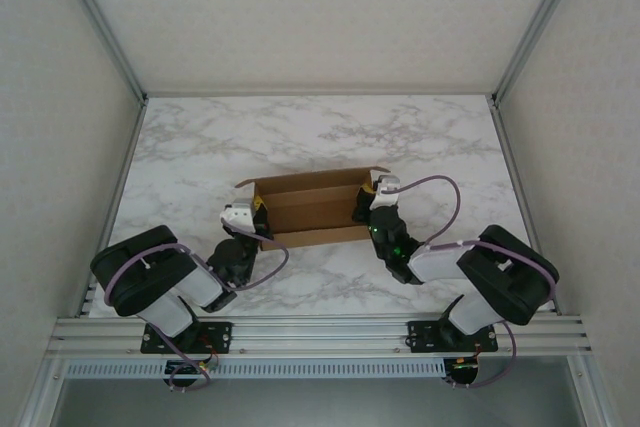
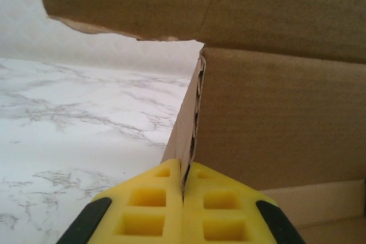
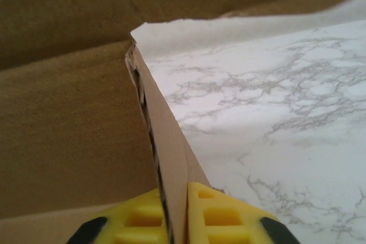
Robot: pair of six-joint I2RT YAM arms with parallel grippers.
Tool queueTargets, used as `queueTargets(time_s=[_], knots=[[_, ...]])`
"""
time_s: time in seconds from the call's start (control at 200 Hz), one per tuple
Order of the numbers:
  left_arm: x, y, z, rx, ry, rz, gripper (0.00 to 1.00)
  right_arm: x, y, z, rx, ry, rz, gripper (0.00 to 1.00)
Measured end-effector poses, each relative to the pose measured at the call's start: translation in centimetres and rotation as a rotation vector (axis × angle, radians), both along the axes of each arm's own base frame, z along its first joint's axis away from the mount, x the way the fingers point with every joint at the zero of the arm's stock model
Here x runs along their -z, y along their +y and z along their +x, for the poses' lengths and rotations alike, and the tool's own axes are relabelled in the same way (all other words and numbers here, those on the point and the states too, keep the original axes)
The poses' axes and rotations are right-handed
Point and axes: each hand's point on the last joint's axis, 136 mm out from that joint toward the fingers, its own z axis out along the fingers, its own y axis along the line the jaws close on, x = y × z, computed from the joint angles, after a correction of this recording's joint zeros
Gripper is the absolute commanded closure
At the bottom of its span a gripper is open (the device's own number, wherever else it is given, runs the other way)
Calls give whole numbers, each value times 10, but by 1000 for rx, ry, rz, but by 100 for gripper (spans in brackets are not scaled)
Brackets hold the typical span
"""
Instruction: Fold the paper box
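Left jaws: pinched shut on the left end wall of the box (image 1: 315, 209). Right jaws: narrow, gripping its right end wall. Box: open-topped, walls raised, mid-counter (image 1: 300, 132), between both arms.

Wrist-view edges crop the paper box (image 2: 274, 118), the left claw (image 2: 183, 171) and the right claw (image 3: 176, 194).
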Motion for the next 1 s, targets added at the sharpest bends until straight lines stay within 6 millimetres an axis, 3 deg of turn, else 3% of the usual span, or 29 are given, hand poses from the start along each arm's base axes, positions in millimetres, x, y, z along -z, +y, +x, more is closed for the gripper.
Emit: queueTargets(time_s=[0.175,0.32,0.421,0.656,0.806,1.001], knots=[[7,-7,-4,12,12,57,100,20,-4,-16,-46,65,-63,69],[12,-9,-4,16,21,84,100,13,-5,-27,-90,70,-58,54],[12,-10,-4,18,21,91,100,3,-8,-36,-118,57,-41,49],[13,-12,-4,21,20,103,100,-36,-30,-67,-171,-22,43,50],[12,-13,-3,21,16,109,100,-78,-43,-93,-248,-145,98,55],[11,-24,3,41,11,116,100,-113,-32,-102,-336,-140,31,60]])
